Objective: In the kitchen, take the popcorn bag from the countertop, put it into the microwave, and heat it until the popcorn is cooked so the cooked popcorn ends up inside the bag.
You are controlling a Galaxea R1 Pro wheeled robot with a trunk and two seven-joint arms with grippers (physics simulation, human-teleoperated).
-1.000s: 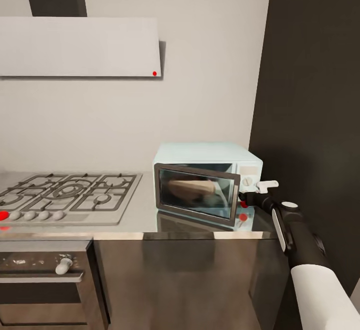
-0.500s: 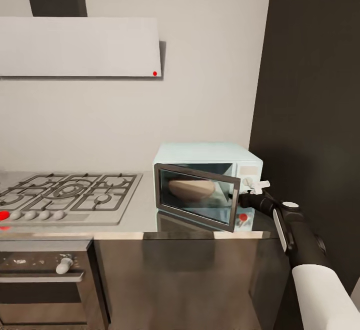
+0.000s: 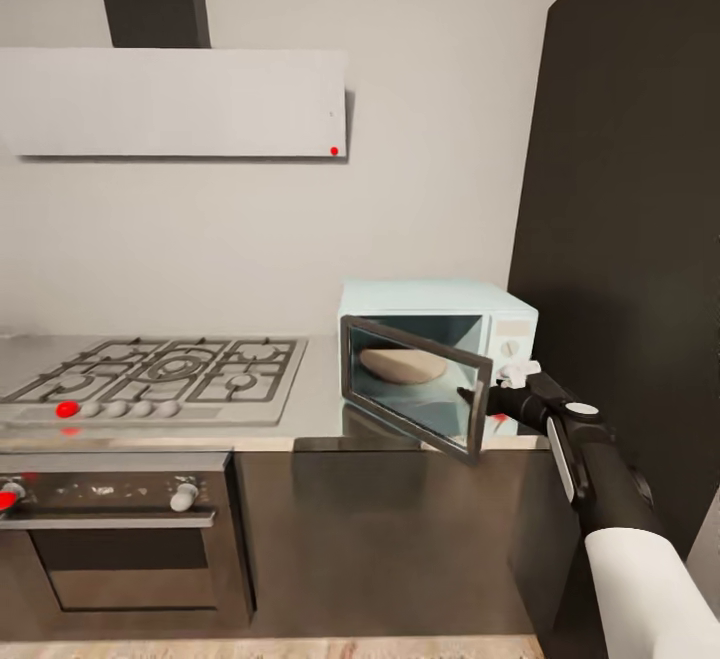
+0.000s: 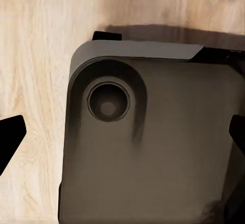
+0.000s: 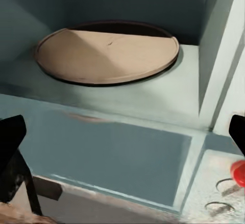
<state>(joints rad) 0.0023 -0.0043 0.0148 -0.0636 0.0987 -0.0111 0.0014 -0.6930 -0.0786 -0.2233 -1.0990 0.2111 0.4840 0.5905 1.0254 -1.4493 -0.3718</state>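
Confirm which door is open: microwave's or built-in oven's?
The microwave door: it hangs ajar toward the right gripper, turntable showing. The built-in oven under the hob is closed.

Microwave [image 3: 440, 339] sits on the countertop [image 3: 318, 409] at its right end, against the back wall, beside the tall cabinet [image 3: 630, 239] on its right; gas hob [image 3: 160, 379] set in the countertop to its left; hood [image 3: 170, 104] on the wall above the hob; oven [image 3: 120, 539] below the hob. Microwave door [image 3: 415, 401] hangs partly open toward the front; turntable [image 5: 107, 53] lies inside on the cavity floor; right gripper [image 3: 478, 399] in front of the microwave, at the door's free edge.
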